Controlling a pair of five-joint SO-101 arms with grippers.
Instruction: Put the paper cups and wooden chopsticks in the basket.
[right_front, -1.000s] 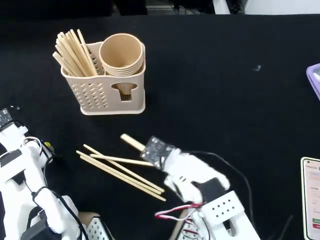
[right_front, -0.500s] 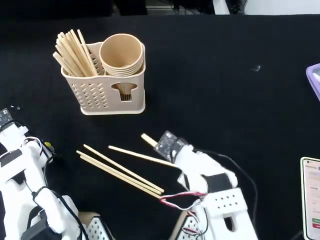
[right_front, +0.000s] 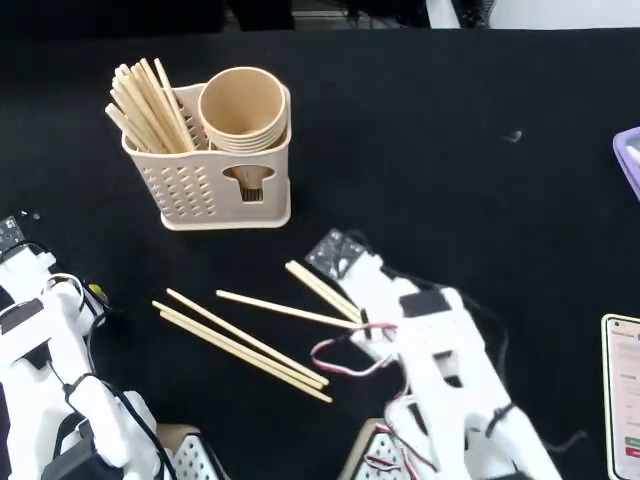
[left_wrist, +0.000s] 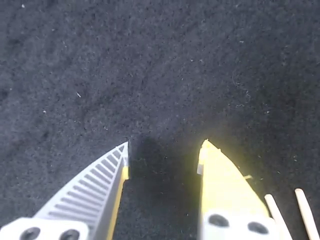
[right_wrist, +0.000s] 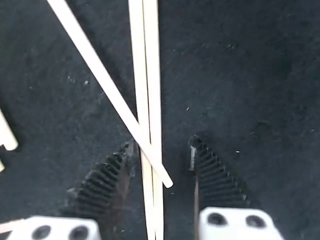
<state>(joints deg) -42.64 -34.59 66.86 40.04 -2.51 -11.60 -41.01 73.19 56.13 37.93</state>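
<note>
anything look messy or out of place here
Yes. Chopsticks lie loose on the table before the basket, crossing at angles. The right gripper is open around a pair, a third lying across them.

The right arm (right_front: 432, 335) partly hides two chopsticks (right_front: 316, 285).

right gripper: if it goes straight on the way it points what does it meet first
For the right gripper, most likely the pair of chopsticks between its open fingers, where a single chopstick crosses them; the black table is right beneath. How close they are is unclear.
</note>
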